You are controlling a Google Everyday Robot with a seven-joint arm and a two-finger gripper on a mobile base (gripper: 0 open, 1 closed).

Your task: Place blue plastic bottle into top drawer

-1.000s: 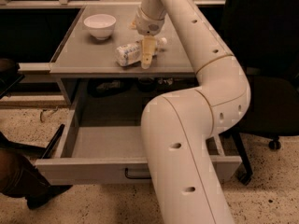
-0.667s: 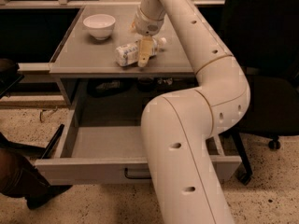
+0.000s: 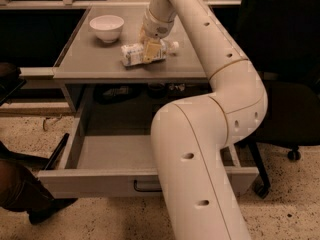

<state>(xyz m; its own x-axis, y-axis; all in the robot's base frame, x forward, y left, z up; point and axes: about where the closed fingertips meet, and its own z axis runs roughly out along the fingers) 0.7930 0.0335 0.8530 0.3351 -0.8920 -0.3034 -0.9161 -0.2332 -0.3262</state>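
A white bowl (image 3: pixel 106 27) sits on the table (image 3: pixel 85 61), left of the gripper (image 3: pixel 150 48).

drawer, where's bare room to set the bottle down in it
The front of the drawer floor is bare from its left wall across to the arm, but things lie at the back; behind the arm it is hidden. On the table, it is crowded where the gripper sits at the bottle, right of the bowl.

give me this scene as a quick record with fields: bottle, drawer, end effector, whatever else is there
blue plastic bottle: lying on its side on the table top, cap pointing right
end effector: down at the bottle's middle
top drawer: pulled open below the table top
white bowl: upright at rear left, apart from the bottle
task state: bottle not yet in the drawer
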